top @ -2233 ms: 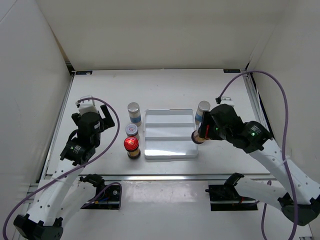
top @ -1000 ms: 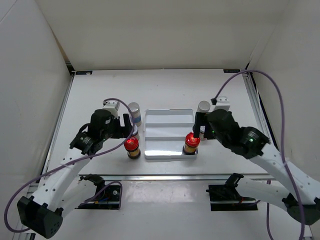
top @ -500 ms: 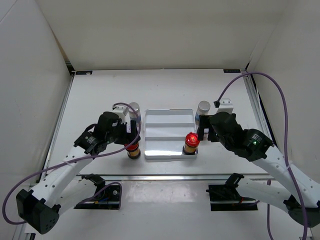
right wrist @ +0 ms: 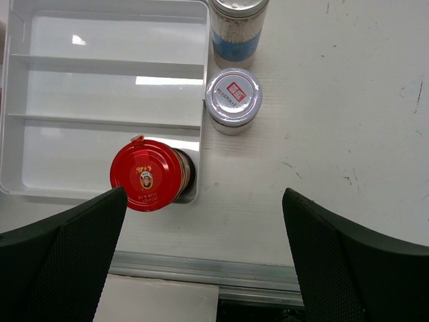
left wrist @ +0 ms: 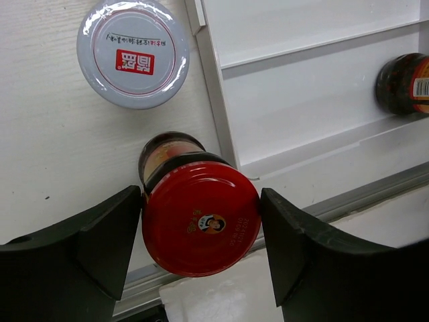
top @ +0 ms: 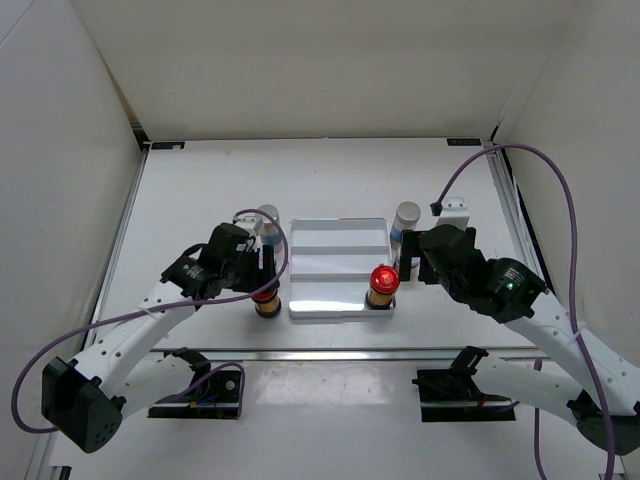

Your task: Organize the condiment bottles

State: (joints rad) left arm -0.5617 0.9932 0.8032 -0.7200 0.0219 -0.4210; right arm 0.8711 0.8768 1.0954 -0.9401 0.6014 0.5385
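While the left gripper (left wrist: 201, 216) clasps the red-capped bottle (left wrist: 200, 221) standing just left of the tray's (left wrist: 295, 87) near corner, a straight-up lift looks safest; the right gripper (right wrist: 201, 231) hangs open, empty.

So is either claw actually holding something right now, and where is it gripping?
The left claw pinches a red-capped bottle by the sides of its cap, beside the tray. The right claw is open, holding nothing.
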